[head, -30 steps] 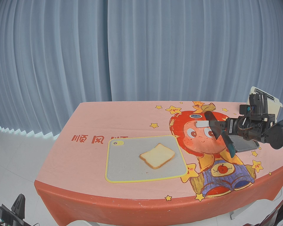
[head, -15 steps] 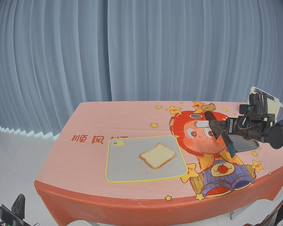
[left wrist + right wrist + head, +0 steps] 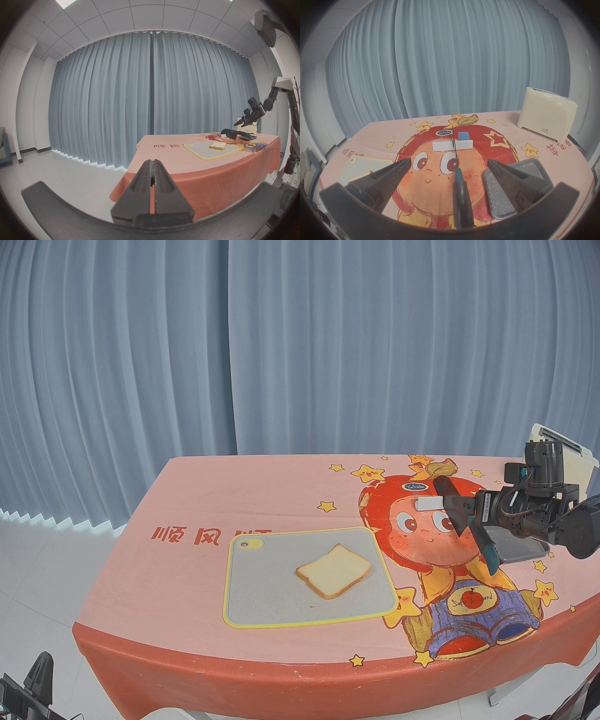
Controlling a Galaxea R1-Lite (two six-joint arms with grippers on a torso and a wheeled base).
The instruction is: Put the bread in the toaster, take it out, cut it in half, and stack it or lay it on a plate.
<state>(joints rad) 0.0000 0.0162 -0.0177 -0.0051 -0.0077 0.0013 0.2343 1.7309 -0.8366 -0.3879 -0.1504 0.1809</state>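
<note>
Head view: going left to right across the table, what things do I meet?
Cutting board → bread, lying on the board's right half → knife → gray tray → toaster

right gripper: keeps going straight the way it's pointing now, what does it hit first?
Most likely the knife: it lies on the tablecloth, centred between the open right gripper fingers, blade on the white rest. The gripper hangs above it; exact depth is unclear.
</note>
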